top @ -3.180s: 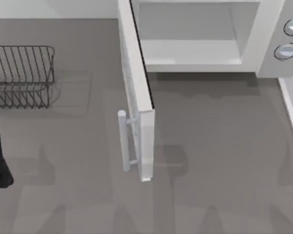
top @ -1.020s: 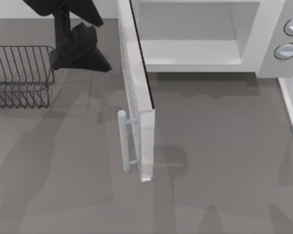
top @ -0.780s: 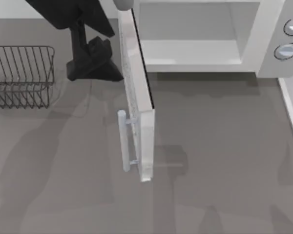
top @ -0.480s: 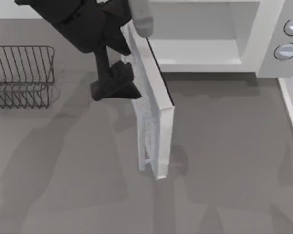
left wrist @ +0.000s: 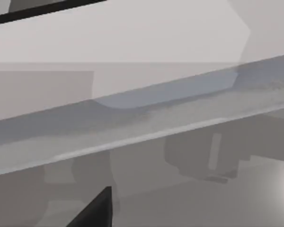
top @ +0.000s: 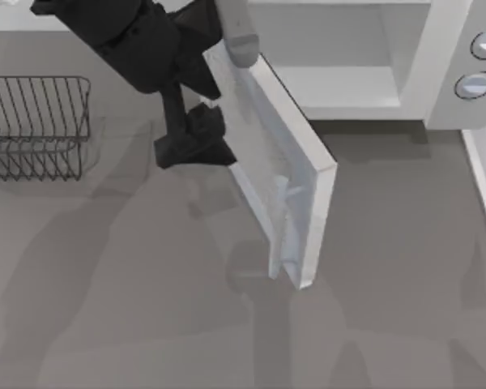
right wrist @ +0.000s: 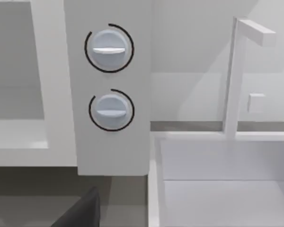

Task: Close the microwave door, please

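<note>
No text, label, brand, number or sign can be read anywhere. The two knobs (right wrist: 109,48) on the microwave (top: 437,73) panel carry only plain dark arcs around them, without figures or letters.

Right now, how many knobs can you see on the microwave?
2. Both sit on the microwave side panel at the top view's right: the upper knob directly above the lower knob. In the top view the upper one is partly cut off by the frame edge.
</note>
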